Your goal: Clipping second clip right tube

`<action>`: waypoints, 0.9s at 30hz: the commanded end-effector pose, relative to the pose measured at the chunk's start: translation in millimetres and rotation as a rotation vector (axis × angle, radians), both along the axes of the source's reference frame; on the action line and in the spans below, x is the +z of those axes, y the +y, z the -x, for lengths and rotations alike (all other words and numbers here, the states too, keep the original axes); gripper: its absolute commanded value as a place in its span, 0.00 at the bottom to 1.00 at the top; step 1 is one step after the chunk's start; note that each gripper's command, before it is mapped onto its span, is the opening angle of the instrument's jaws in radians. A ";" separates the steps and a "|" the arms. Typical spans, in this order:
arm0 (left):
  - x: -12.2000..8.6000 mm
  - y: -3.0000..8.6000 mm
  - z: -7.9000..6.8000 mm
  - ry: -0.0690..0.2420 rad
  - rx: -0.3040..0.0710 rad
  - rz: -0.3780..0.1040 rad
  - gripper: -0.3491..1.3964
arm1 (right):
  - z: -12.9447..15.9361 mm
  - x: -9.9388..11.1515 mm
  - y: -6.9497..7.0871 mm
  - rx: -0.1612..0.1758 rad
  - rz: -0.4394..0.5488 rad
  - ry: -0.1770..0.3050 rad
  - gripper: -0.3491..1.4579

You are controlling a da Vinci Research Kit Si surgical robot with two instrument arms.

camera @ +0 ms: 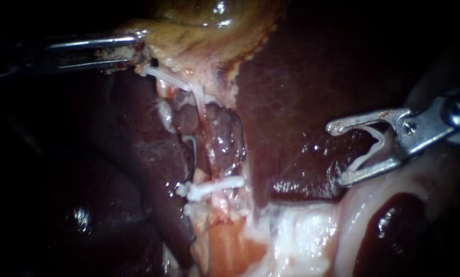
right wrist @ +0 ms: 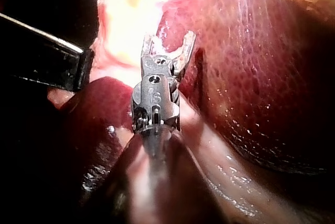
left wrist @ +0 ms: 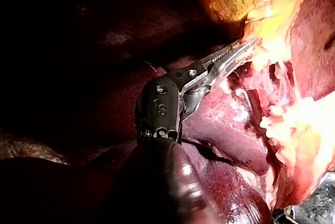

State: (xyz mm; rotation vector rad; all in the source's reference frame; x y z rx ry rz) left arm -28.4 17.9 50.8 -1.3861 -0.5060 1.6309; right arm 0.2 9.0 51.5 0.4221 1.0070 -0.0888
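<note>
My right instrument [camera: 338, 153] comes in from 3 o'clock. Its hand stands wide, both jaws touching the white loaded clip [camera: 371, 149] they carry, over bare liver [camera: 302, 77] and well apart from the target. The tube [camera: 202, 110] runs down the cleft at the centre, from the gallbladder [camera: 199, 31] at 12 o'clock to the placed clip [camera: 214, 187], which lies across it just below centre. Several pale strands share that cleft, and I cannot say for certain which is the right tube.

My left instrument [camera: 137, 48] enters from 10 o'clock, its hand closed on the gallbladder's lower edge, holding the strands taut.

Risks, as I judge them:
- The open jaw tips could scrape the liver on the way across.
- The loaded clip could land on the placed clip, or take in a neighbouring strand, because the strands lie so close together.
- A loosened left grip would let the tube slacken and fold.

A dark lump of tissue [camera: 225, 138] sits beside the tube on the approach side, and pale fat [camera: 302, 236] bulges at 5 o'clock; both crowd the path
</note>
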 end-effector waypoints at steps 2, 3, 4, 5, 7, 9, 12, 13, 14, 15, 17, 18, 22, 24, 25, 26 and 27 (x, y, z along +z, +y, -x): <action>0.0 -0.1 0.1 -0.002 0.000 0.001 0.00 | 0.0 0.0 0.0 0.000 0.000 0.000 0.47; 0.0 -0.1 0.1 -0.002 0.000 0.001 0.00 | 0.0 0.0 0.0 0.000 0.000 0.000 0.47; 0.0 -0.1 0.1 -0.002 0.000 0.001 0.00 | 0.0 0.0 0.0 0.003 -0.005 -0.002 0.47; 0.0 -0.1 0.1 -0.002 0.000 0.001 0.00 | 0.0 0.0 0.0 0.004 -0.005 0.000 0.47; 0.0 -0.1 0.1 -0.002 0.000 0.001 0.00 | -0.1 0.0 0.0 0.017 -0.025 -0.007 0.47; 0.1 -0.2 0.1 -0.002 0.000 0.001 0.00 | -0.4 -0.1 0.0 0.051 -0.076 -0.020 0.47; 0.1 -0.3 0.1 -0.001 0.000 0.002 0.00 | -1.1 -0.3 0.0 0.099 -0.141 -0.027 0.47; 0.1 -0.3 0.1 -0.001 0.000 0.002 0.00 | -1.5 -0.4 -0.1 0.126 -0.182 -0.038 0.47; 0.0 -0.3 0.1 -0.001 0.000 0.002 0.00 | -1.9 -0.4 -0.1 0.139 -0.199 -0.038 0.47; 0.0 -0.3 0.1 -0.001 0.000 0.002 0.00 | -2.4 -0.5 -0.2 0.156 -0.221 -0.040 0.47; 0.0 -0.3 0.1 -0.001 -0.001 0.002 0.00 | -3.3 -0.5 -0.4 0.183 -0.258 -0.047 0.47; 0.0 -0.3 0.1 -0.001 -0.001 0.002 0.00 | -4.0 -0.5 -0.6 0.199 -0.279 -0.050 0.47; 0.0 -0.3 0.1 -0.001 -0.001 0.002 0.00 | -6.3 -0.1 -1.1 0.261 -0.364 -0.073 0.47; 0.0 -0.3 0.1 -0.001 -0.001 0.002 0.00 | -7.6 0.4 -1.6 0.284 -0.391 -0.082 0.47; 0.0 -0.3 0.1 -0.001 -0.001 0.002 0.00 | -8.2 0.7 -1.8 0.292 -0.398 -0.087 0.47; 0.0 -0.3 0.1 -0.001 -0.001 0.002 0.00 | -8.8 1.0 -2.1 0.300 -0.405 -0.093 0.47; 0.0 -0.3 0.1 -0.001 -0.001 0.002 0.00 | -9.4 1.4 -2.5 0.310 -0.416 -0.100 0.47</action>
